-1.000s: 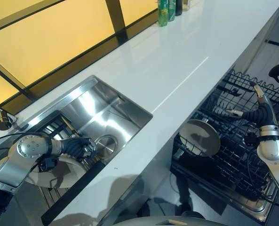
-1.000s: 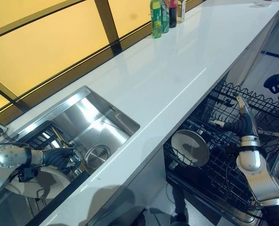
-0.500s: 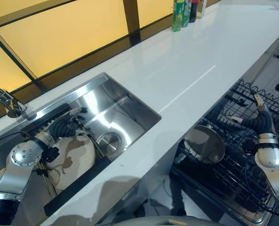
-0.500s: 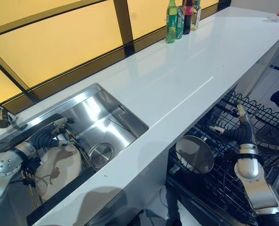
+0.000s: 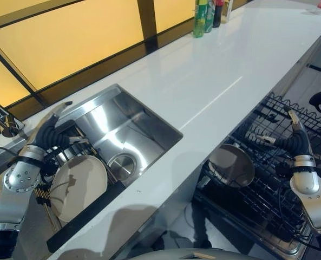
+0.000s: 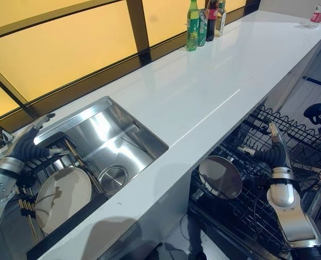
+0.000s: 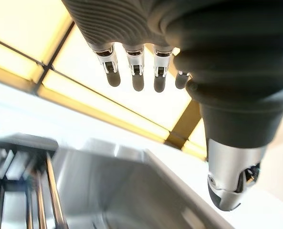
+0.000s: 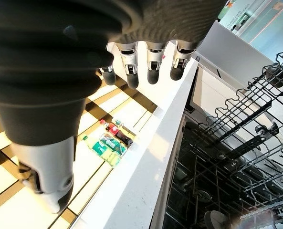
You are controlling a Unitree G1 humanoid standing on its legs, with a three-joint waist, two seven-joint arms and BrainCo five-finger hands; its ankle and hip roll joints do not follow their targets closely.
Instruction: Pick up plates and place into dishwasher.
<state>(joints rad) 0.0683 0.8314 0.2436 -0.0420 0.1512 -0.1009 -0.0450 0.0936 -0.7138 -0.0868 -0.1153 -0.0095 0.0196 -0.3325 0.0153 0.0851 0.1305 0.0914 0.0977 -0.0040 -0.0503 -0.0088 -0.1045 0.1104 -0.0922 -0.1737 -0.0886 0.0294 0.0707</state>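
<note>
A cream plate (image 5: pixel 78 187) leans in the sink (image 5: pixel 133 127) on a dark wire rack at its left end. My left hand (image 5: pixel 51 125) is raised above the sink's back rim, apart from that plate, with straight fingers (image 7: pixel 134 71) and nothing in it. A second round plate (image 6: pixel 220 177) stands on edge at the front of the dishwasher's lower rack (image 5: pixel 279 181). My right hand (image 6: pixel 274 147) hovers over that rack, right of the plate, with its fingers (image 8: pixel 151 67) straight and empty.
The white counter (image 5: pixel 214 81) runs between sink and dishwasher. Several bottles (image 6: pixel 203 21) stand at its far back by the yellow window. A tap (image 5: pixel 0 122) sits left of the sink, a round drain (image 5: pixel 120 162) in its floor.
My left hand has lifted from the plate in the sink up to the back rim, leaving the plate uncovered. The head camera has shifted. The right hand has barely moved.
</note>
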